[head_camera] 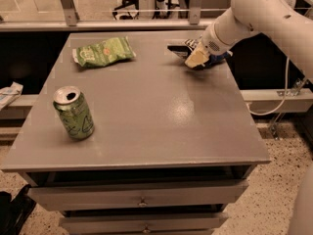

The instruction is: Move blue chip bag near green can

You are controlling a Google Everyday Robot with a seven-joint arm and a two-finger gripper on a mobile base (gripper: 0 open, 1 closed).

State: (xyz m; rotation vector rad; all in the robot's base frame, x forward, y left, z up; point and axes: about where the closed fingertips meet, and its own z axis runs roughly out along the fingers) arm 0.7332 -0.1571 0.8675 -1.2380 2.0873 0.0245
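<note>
The blue chip bag (218,58) lies at the far right of the grey table (161,126); a small blue strip of it shows behind the gripper, and its black-and-white end shows left of the gripper. My gripper (188,53) is down at the bag on its left side. It is half open and closing on the bag. The green can (74,112) stands upright near the front left of the table, far from the bag.
A flat light green chip bag (103,52) lies at the far left of the table. The white arm (264,13) reaches in from the upper right. Drawers (142,199) sit below the table front. A cable (274,102) hangs at the right.
</note>
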